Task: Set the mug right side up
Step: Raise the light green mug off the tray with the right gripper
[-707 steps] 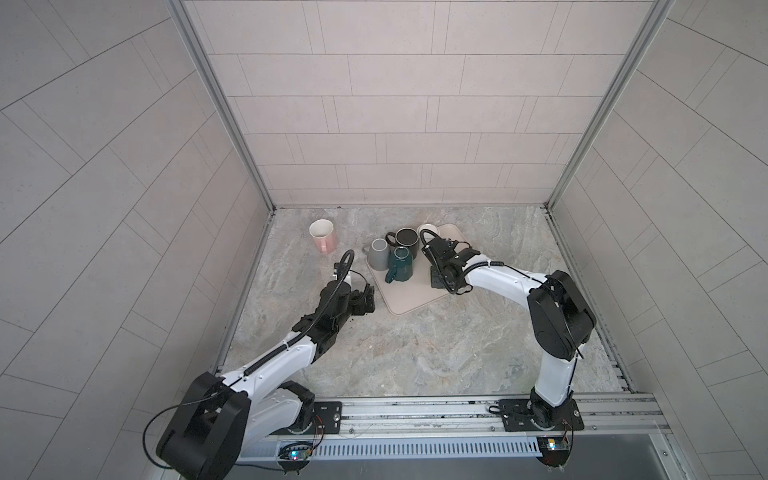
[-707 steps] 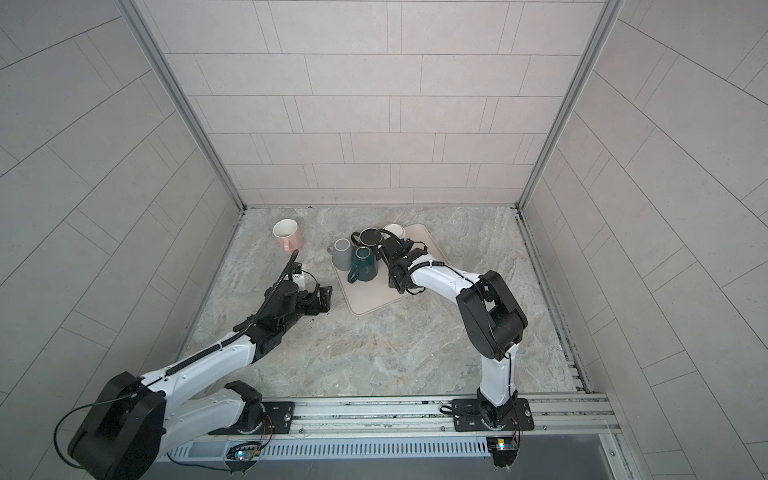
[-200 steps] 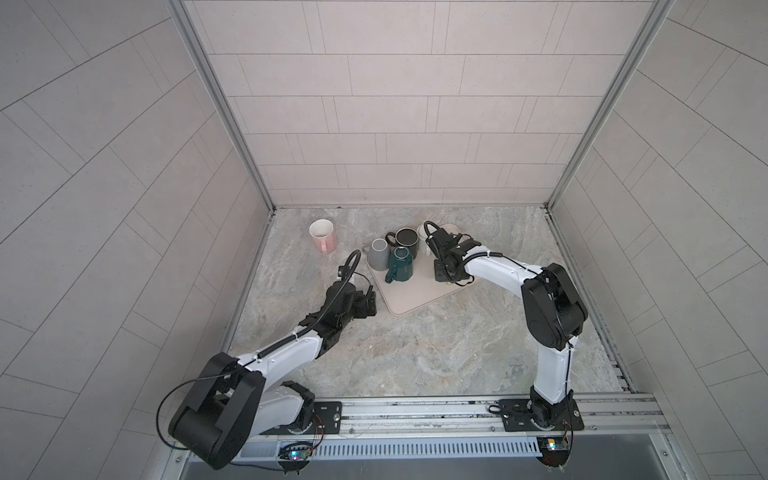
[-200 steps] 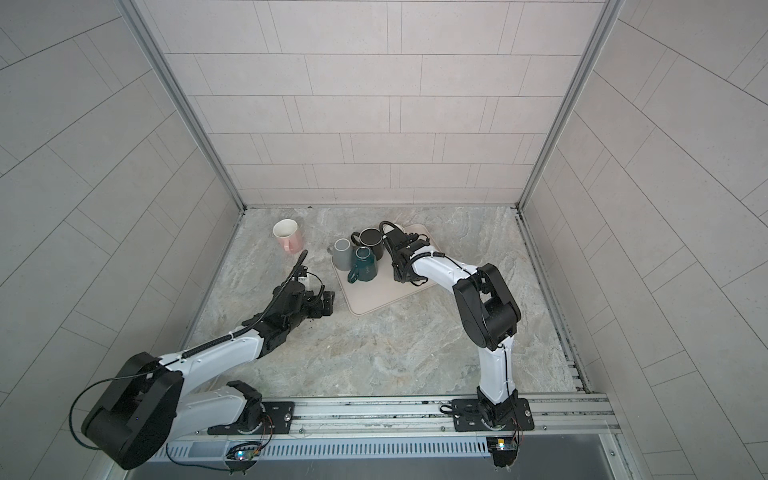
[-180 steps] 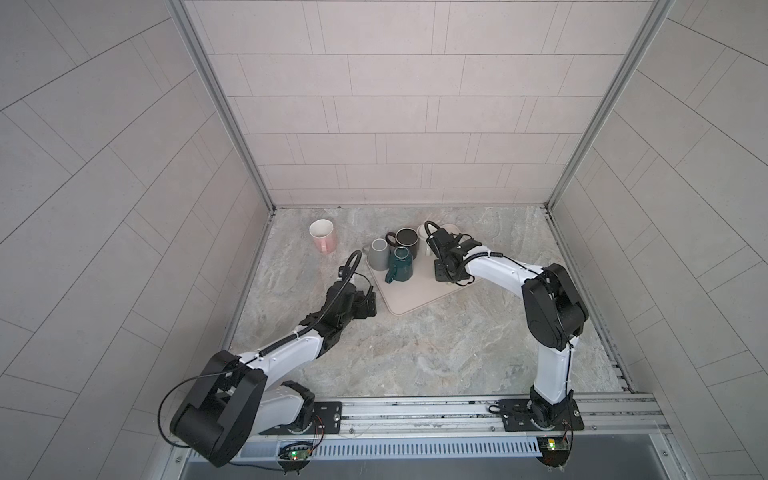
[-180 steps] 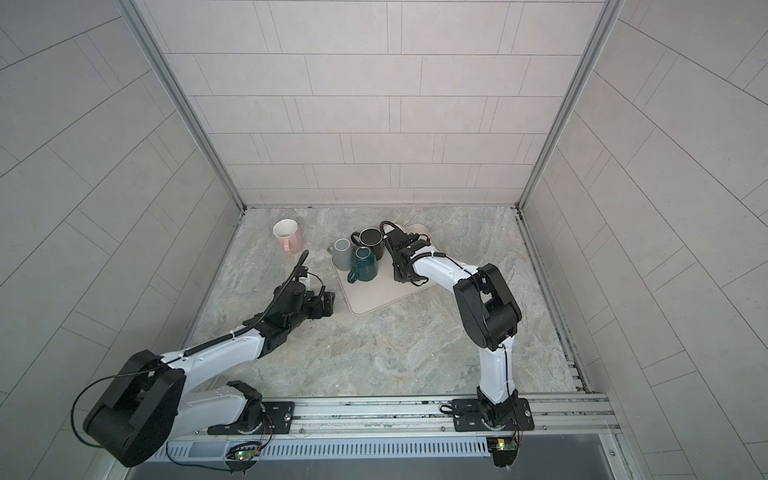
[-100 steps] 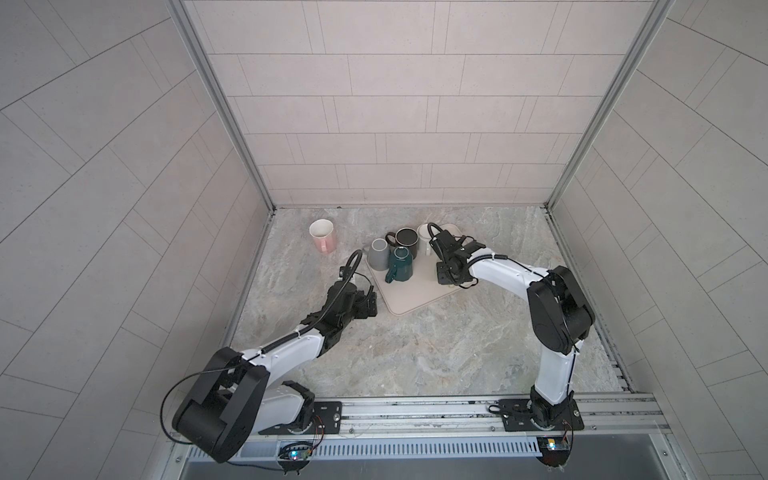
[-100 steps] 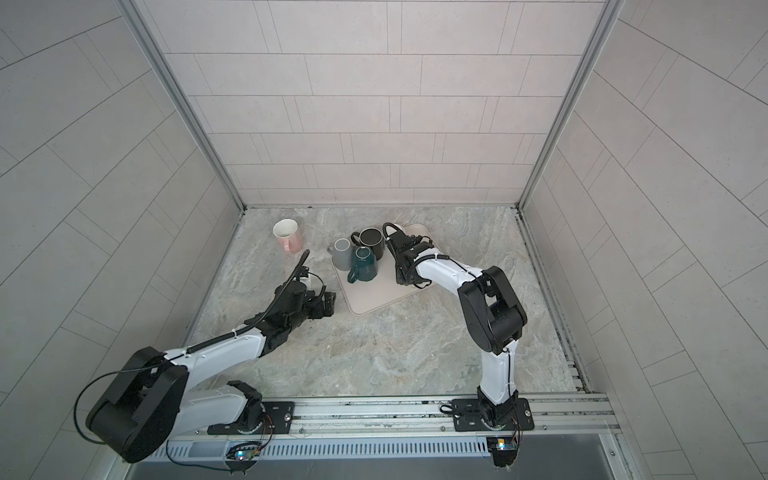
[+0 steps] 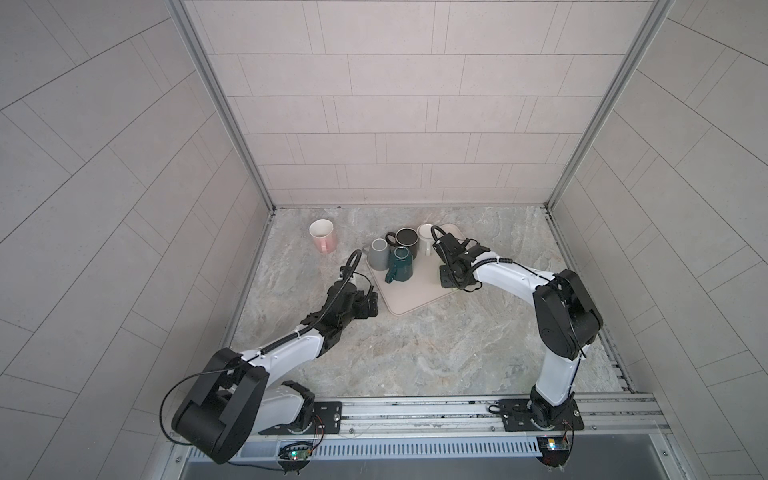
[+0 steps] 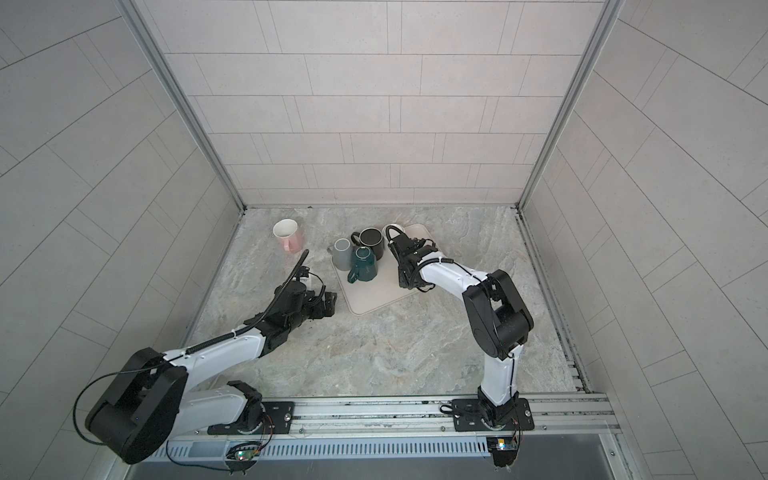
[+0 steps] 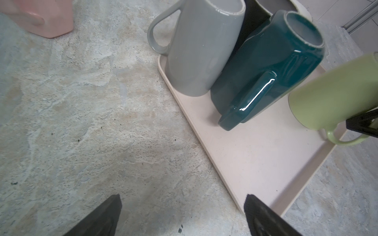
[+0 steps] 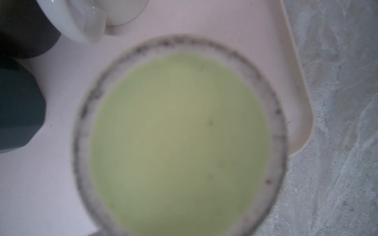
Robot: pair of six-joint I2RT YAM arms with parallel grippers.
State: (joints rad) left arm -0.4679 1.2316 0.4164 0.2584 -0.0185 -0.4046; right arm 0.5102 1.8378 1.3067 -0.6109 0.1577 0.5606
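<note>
The turn looks half done: our right gripper [image 9: 446, 277] is closed on the green mug [image 11: 331, 94] by its handle (the grip mostly hidden), holding it tilted above the tray [image 11: 255, 155] — base toward the wrist. Next we roll until the mouth faces up, then set down. Our left gripper [image 11: 182, 204] hangs wide open.

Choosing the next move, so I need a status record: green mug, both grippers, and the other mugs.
green mug: base up, at a corner of the tray
right gripper: shut, at the handle; grip unclear
left gripper: open, empty, over the table beside the tray
on tray too: grey mug, teal mug, black mug, white mug
off tray: pink mug, upright
</note>
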